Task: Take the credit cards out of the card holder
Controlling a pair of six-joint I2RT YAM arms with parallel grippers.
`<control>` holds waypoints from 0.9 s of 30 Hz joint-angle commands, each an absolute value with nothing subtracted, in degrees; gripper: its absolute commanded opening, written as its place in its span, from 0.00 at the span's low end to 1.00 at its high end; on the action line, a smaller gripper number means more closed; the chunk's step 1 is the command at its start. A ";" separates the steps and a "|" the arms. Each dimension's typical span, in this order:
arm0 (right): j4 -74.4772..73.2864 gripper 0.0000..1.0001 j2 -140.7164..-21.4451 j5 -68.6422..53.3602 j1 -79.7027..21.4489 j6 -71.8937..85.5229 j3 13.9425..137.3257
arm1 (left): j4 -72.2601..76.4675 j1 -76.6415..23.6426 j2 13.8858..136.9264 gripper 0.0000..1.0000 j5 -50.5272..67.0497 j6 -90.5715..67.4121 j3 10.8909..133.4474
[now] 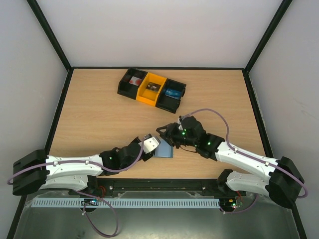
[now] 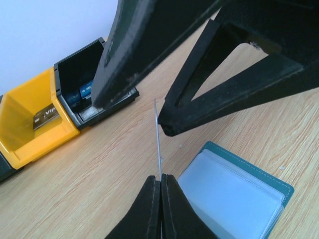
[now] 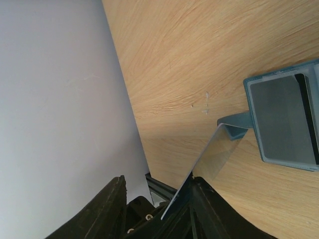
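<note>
The slate-blue card holder (image 1: 165,151) lies open on the table between the two arms. Its clear inner pockets show in the left wrist view (image 2: 239,194), and its side tab shows in the right wrist view (image 3: 284,119). My left gripper (image 1: 147,147) is shut on a thin pale card (image 1: 151,143) and holds it off the table just left of the holder. The card is edge-on in the left wrist view (image 2: 158,134), where the left gripper (image 2: 161,177) pinches its near edge. My right gripper (image 1: 165,130) is open, its fingers either side of the card's far edge. In the right wrist view the card (image 3: 214,154) lies against one finger of the right gripper (image 3: 158,180).
A row of black and yellow bins (image 1: 152,89) stands at the back centre. A card lies in the yellow bin (image 2: 45,117), a brighter blue item (image 1: 173,92) in the right black bin, and a red item (image 1: 134,80) in the left one. White walls enclose the table.
</note>
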State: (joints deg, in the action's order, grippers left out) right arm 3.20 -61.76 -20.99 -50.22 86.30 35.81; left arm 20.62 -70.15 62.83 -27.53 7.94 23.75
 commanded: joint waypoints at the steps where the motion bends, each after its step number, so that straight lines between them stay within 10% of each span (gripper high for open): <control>1: 3.64 0.34 -62.78 -22.93 -50.09 86.89 35.33 | 19.57 -71.53 63.45 0.02 -29.43 8.93 26.48; 12: 3.22 0.04 -63.02 -21.79 -50.08 84.75 34.10 | 18.84 -74.29 65.41 0.02 -33.33 9.42 26.89; 19: 2.90 0.02 -62.80 -20.27 -50.10 80.76 34.32 | 18.66 -74.55 66.01 0.05 -35.09 7.60 27.11; 27: 6.80 0.02 -58.70 -15.14 -50.10 74.09 29.34 | 18.61 -73.74 63.50 0.65 -33.69 -1.56 26.88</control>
